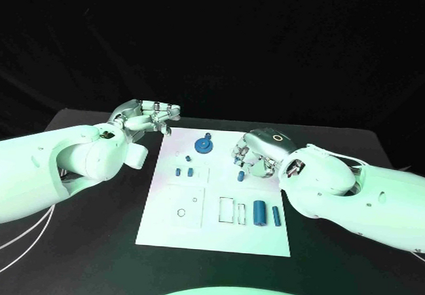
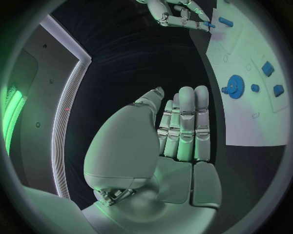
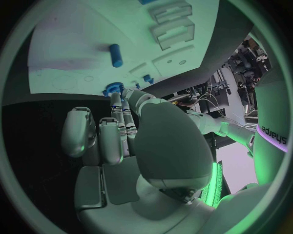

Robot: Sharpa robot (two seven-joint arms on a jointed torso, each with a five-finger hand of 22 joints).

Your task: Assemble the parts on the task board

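Note:
The white task board (image 1: 171,234) lies in the middle of the table. A blue gear (image 1: 202,145) stands near its far edge, with small blue parts (image 1: 182,172) in front of it. A short blue cylinder (image 1: 241,176) lies by my right hand (image 1: 259,151), which hangs over the board's right side with fingers curled down. In the left wrist view, that right hand (image 2: 180,12) pinches a small blue part (image 2: 209,24) at its fingertips. My left hand (image 1: 148,115) hovers off the board's far left corner, fingers straight and empty (image 2: 183,126).
Two larger blue cylinders (image 1: 266,213) lie at the board's near right beside two rectangular slots (image 1: 233,210). A small ring outline (image 1: 181,212) marks the near left. Black table surrounds the board, and thin white cables (image 1: 20,234) trail at the left.

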